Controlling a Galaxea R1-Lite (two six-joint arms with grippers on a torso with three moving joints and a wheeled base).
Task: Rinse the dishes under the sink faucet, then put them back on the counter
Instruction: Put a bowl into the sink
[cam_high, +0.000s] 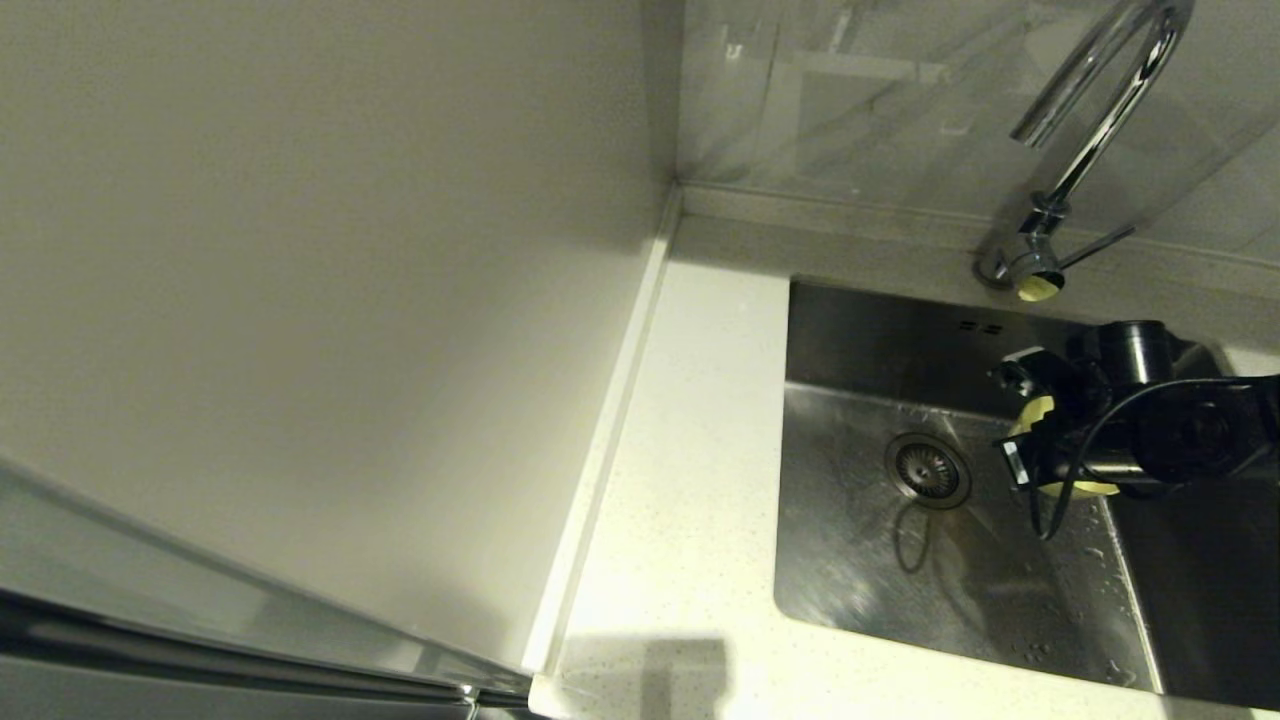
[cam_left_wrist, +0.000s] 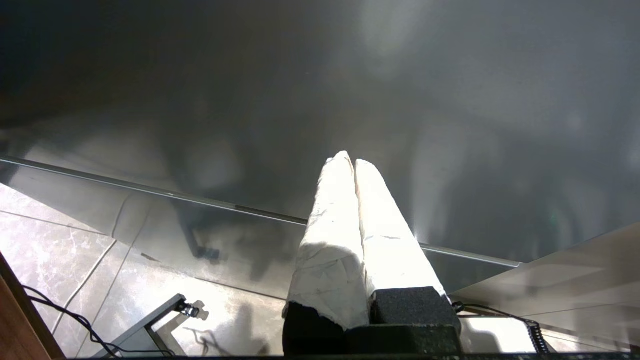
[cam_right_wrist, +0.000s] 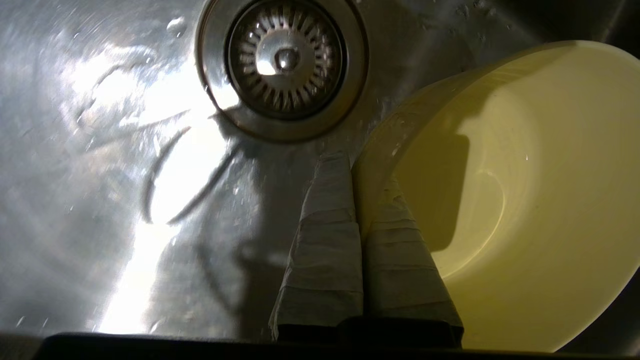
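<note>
A yellow bowl (cam_right_wrist: 525, 175) hangs tilted just over the wet floor of the steel sink (cam_high: 860, 560), beside the round drain strainer (cam_right_wrist: 285, 60). My right gripper (cam_right_wrist: 357, 165) is shut on its rim, one finger inside the bowl and one outside. In the head view the black right wrist (cam_high: 1130, 420) covers most of the bowl (cam_high: 1085, 488). The chrome faucet (cam_high: 1100, 120) arches above the sink's back edge, and no water shows at its spout. My left gripper (cam_left_wrist: 350, 160) is shut on nothing, parked low, away from the sink. No other dish is in view.
The white speckled counter (cam_high: 690, 450) runs along the sink's left side, bounded by a raised edge strip (cam_high: 610, 430) and a cream wall panel (cam_high: 300, 250). The faucet's thin lever (cam_high: 1100, 247) sticks out to the right at its base. Water drops lie on the basin floor.
</note>
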